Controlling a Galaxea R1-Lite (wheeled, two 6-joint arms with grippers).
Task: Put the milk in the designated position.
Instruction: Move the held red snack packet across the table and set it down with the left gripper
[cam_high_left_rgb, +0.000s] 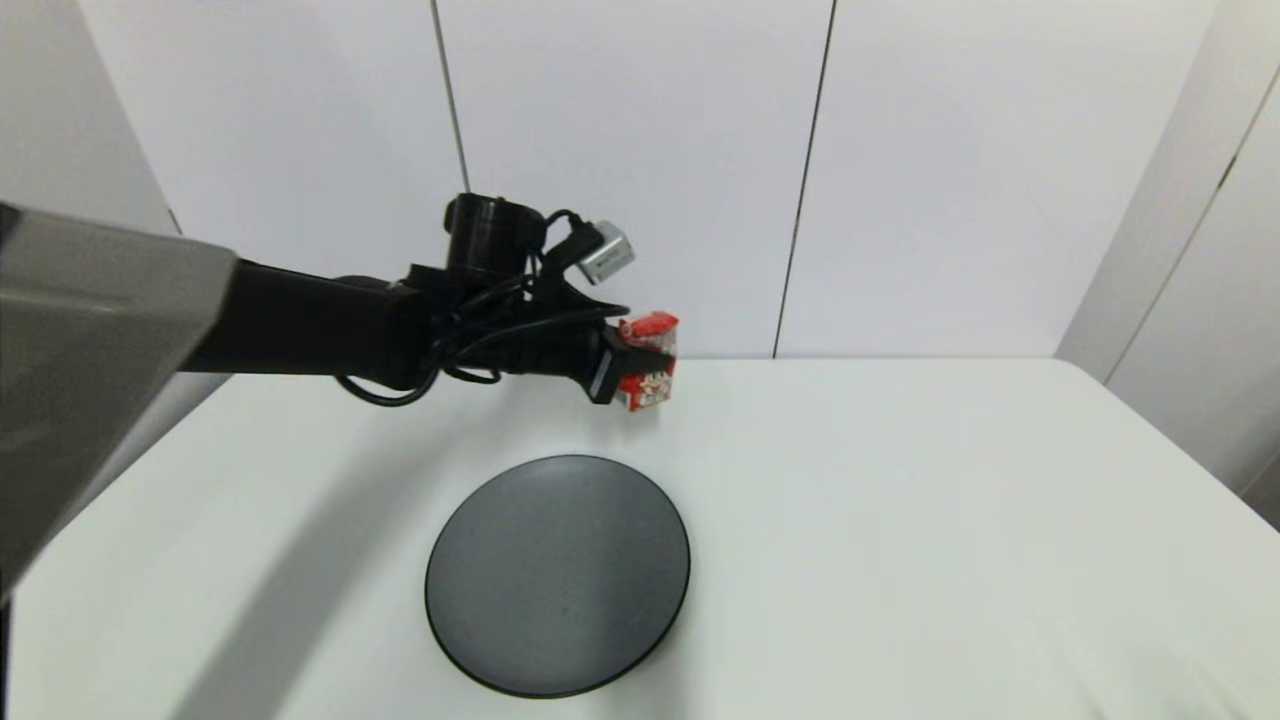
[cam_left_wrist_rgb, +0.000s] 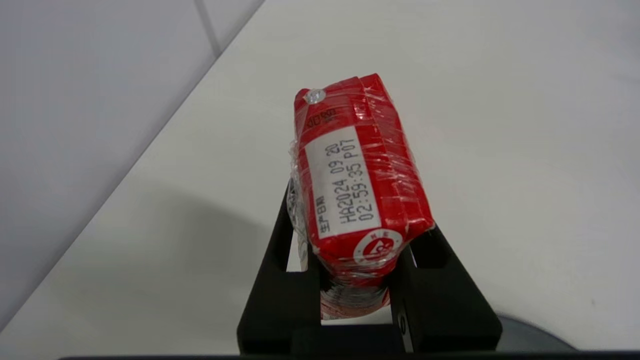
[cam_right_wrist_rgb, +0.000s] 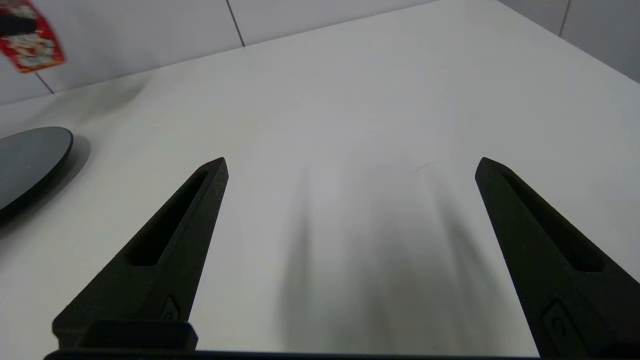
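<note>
Milk carried aloft in the left gripper; placement not yet made.

The left gripper (cam_high_left_rgb: 640, 365) is closed on the milk (cam_high_left_rgb: 648, 362), clamped across its narrow sides with the date-stamped top facing the wrist, a hold judged to keep the carton steady for setting down. The carton is held clear of the table (cam_high_left_rgb: 900, 520), beyond the far rim of the dark plate (cam_high_left_rgb: 557, 575), which lies below and nearer the robot than the gripper. Bare tabletop beneath and beside the gripper is judged to be the intended spot. The right gripper (cam_right_wrist_rgb: 350, 165) is parked low over the table, fingers spread wide, nothing held.
</note>
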